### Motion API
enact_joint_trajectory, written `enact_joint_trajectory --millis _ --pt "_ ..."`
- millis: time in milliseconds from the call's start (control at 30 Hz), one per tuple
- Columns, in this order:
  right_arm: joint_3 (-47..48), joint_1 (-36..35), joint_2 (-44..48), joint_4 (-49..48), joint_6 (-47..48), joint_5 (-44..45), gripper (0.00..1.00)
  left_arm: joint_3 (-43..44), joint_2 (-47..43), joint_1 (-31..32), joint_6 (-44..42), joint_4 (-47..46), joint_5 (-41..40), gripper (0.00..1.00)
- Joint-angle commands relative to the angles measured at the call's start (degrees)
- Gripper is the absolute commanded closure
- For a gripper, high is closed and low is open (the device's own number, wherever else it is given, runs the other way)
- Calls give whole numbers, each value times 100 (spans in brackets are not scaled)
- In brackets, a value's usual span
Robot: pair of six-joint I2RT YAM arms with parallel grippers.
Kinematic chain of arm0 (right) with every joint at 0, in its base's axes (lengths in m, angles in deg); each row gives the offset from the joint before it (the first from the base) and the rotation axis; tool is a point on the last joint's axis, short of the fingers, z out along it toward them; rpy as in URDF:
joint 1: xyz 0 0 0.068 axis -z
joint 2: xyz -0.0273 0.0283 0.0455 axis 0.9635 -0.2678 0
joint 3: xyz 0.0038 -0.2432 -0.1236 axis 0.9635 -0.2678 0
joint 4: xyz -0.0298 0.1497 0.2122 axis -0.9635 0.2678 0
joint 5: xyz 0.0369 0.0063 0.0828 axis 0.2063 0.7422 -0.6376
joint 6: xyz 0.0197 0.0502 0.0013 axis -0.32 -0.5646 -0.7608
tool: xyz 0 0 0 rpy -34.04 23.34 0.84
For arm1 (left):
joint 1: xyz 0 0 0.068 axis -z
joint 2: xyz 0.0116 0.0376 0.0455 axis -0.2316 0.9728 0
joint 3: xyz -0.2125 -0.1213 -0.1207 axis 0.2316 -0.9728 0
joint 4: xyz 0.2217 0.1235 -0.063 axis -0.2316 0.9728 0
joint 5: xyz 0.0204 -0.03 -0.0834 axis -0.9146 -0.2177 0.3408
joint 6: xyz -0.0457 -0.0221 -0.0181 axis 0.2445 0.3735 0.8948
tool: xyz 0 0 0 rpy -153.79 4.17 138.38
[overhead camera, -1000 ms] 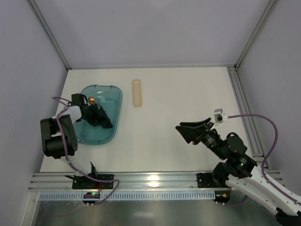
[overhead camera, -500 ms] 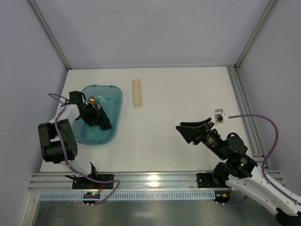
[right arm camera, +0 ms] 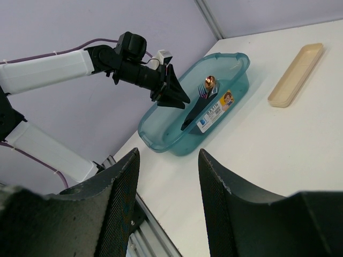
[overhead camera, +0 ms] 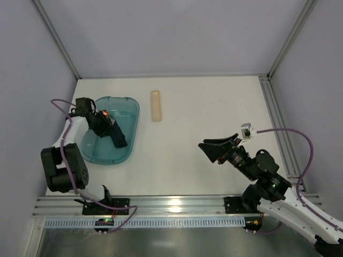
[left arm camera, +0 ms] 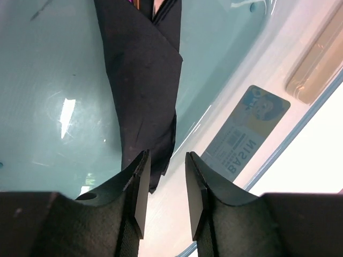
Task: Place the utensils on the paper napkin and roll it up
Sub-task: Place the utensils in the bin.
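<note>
A dark navy paper napkin [left arm camera: 142, 80], folded long, lies inside the teal tub [overhead camera: 95, 151]. In the right wrist view the paper napkin [right arm camera: 194, 116] slopes down from the utensils. A copper spoon [right arm camera: 210, 81] and a fork [right arm camera: 202, 91] stick out at its far end; from above the spoon's bowl [overhead camera: 105, 113] glints. My left gripper [left arm camera: 166, 184] hovers over the tub, open by a narrow gap with nothing in it; the napkin's near tip lies just below its left finger. My right gripper [right arm camera: 167, 176] stands open over bare table, far from the tub.
A slim beige tray [overhead camera: 155, 105] lies on the white table beyond the tub's right side. The tub carries a label [left arm camera: 246, 131] on its right wall. Grey walls and metal rails bound the table.
The left arm has drawn its wrist back toward the far left, so the gripper sits a little farther up the tub. The napkin and utensils have not moved. The right arm barely shifted.
</note>
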Motion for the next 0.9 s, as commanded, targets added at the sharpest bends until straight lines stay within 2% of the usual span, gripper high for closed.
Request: enact_joint_trajectory --millis 0,200,867 --pt "32 28 -43 -204 11 -53 50 46 -52 72 -89 -76 200 64" --pt "15 28 -78 -221 3 -70 50 -323 98 177 -1 -481 543 71" --pt "-12 28 -333 -353 -24 -149 50 -903 274 266 42 -701 298 72"
